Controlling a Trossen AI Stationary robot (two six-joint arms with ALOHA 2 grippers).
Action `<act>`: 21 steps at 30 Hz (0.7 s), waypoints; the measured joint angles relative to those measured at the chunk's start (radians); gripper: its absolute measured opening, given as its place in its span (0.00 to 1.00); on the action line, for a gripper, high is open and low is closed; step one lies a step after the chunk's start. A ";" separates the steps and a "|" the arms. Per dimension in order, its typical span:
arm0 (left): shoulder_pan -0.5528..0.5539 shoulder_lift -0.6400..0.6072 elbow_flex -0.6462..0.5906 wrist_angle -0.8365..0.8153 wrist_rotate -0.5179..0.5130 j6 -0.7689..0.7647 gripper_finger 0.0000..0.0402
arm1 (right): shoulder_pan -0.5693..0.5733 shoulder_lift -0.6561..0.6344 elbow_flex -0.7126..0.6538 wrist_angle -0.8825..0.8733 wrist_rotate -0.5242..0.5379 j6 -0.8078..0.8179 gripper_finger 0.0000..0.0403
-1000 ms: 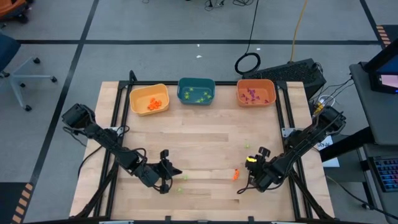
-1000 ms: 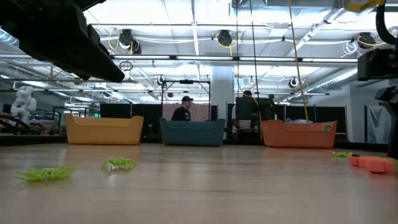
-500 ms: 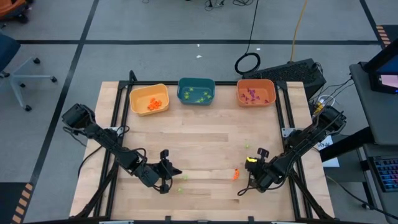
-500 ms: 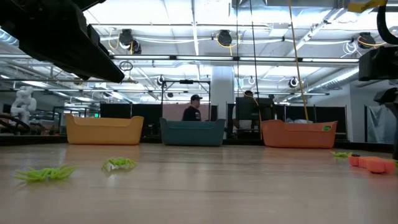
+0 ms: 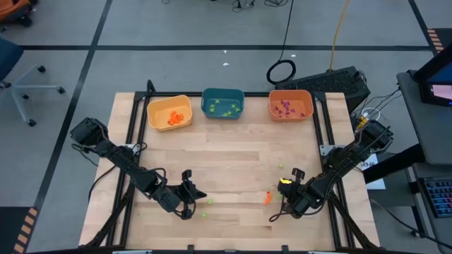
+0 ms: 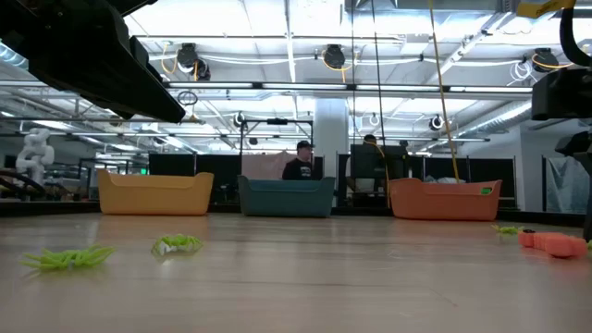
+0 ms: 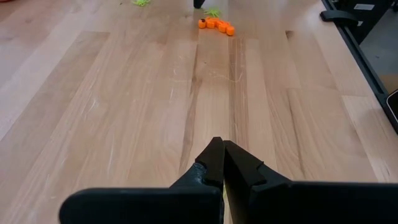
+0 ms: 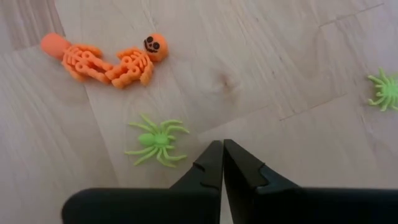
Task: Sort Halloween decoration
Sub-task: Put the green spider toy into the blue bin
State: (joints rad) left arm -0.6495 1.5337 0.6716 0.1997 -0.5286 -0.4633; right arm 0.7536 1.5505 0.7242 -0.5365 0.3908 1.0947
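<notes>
Two orange skeleton trinkets (image 8: 102, 61) lie on the wooden table just ahead of my right gripper (image 8: 222, 144), which is shut with nothing between its fingers. A light-green spider (image 8: 155, 140) lies beside its fingertips, and another (image 8: 384, 89) lies farther off. In the high view the right gripper (image 5: 277, 204) is near the front right, next to the orange trinkets (image 5: 267, 197). My left gripper (image 7: 222, 142) is shut above bare wood at the front left (image 5: 198, 196), with small green trinkets (image 5: 210, 202) close by.
Along the far edge stand a yellow bin (image 5: 169, 113) with orange pieces, a teal bin (image 5: 223, 103) with green ones and an orange bin (image 5: 290, 104) with purple ones. Two green spiders (image 6: 65, 258) (image 6: 176, 244) lie near the front. A person moves behind the table.
My right gripper has shut on nothing beside the orange skeletons and tipped slightly. The person behind the table has moved slightly to the right, still behind the teal bin.
</notes>
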 joint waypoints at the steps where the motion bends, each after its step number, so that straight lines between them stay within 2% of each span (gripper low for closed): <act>1: 0.000 0.000 0.000 0.000 0.000 0.000 0.02 | 0.000 0.000 0.000 0.001 0.000 0.003 0.00; 7: 0.000 0.000 0.000 0.000 0.000 0.000 0.02 | 0.004 -0.018 0.008 0.006 -0.006 0.044 0.01; 10: 0.000 0.000 0.000 0.000 0.000 0.000 0.02 | 0.022 -0.022 0.044 0.015 -0.006 0.006 0.05; 21: 0.000 0.000 0.000 0.000 0.000 0.000 0.02 | 0.069 -0.014 0.055 -0.009 -0.006 -0.092 0.32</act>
State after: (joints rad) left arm -0.6496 1.5337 0.6716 0.1997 -0.5288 -0.4629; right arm 0.8230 1.5360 0.7788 -0.5457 0.3844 1.0024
